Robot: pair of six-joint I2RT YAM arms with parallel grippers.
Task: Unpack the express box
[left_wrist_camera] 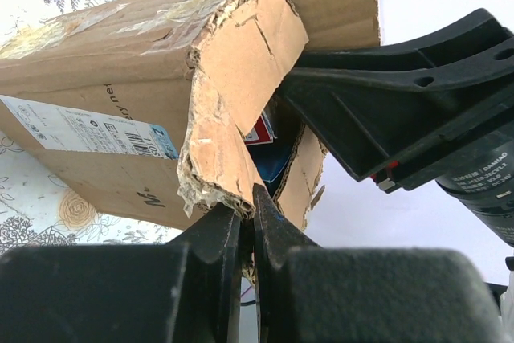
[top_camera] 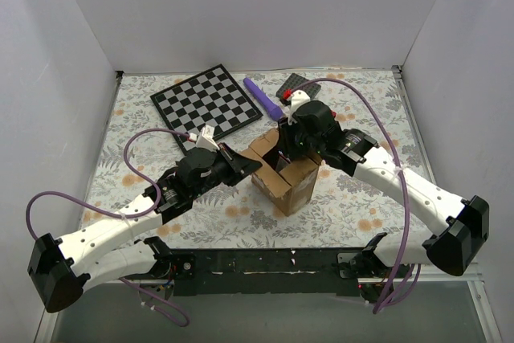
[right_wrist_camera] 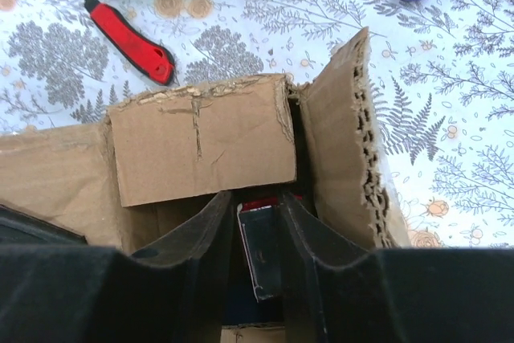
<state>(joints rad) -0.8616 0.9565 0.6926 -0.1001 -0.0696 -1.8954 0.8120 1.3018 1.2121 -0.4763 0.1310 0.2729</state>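
express box (top_camera: 293, 186) open, right end effector (right_wrist_camera: 259, 226) inside

Your express box (left_wrist_camera: 120, 158) is plain brown cardboard, matt, with torn flap edges that are rough and fluted. Glossy clear tape (left_wrist_camera: 169, 12) crinkles along its top, and a smooth white paper label (left_wrist_camera: 88, 130) is stuck to its side. Your left hand (left_wrist_camera: 247, 218) and right hand (right_wrist_camera: 255, 214) both read as matt black plastic. The knife (right_wrist_camera: 132, 44) shows shiny red plastic. The bench (right_wrist_camera: 482, 118) wears a matt flower print.
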